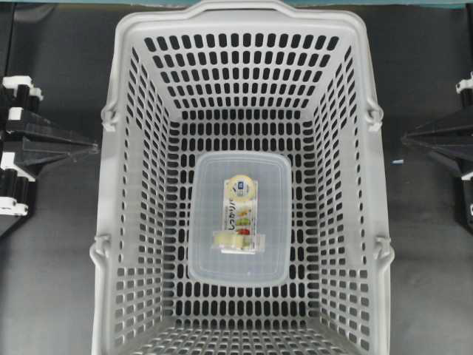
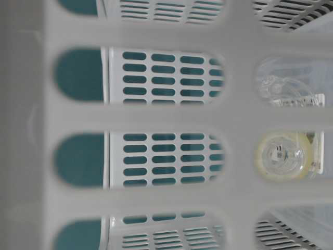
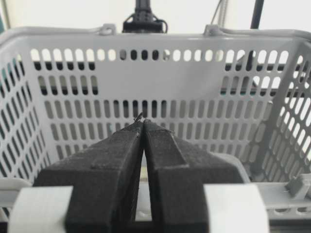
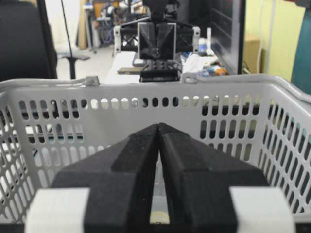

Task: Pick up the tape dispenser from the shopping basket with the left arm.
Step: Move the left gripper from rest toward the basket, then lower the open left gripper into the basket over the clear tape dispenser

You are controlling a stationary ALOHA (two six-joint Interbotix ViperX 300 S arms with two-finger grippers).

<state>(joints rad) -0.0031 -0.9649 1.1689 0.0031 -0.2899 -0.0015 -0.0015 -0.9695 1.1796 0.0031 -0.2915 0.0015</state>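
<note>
The tape dispenser [image 1: 240,214] lies flat on a clear tub in the middle of the grey shopping basket [image 1: 244,15], cream-yellow roll at the near end. Its roll shows through a wall slot in the table-level view [image 2: 283,155]. My left gripper [image 1: 94,148] rests outside the basket's left wall, shut and empty; in its wrist view [image 3: 142,121] the tips meet in front of the basket wall [image 3: 194,63]. My right gripper [image 1: 405,138] rests outside the right wall, shut and empty, its tips [image 4: 159,125] together before the basket [image 4: 218,92].
A clear rounded-rectangle tub [image 1: 214,251] sits on the basket floor under the dispenser. The basket's tall slotted walls and hinged handles [image 1: 375,115] stand between both grippers and the dispenser. The table [image 1: 52,259] is dark.
</note>
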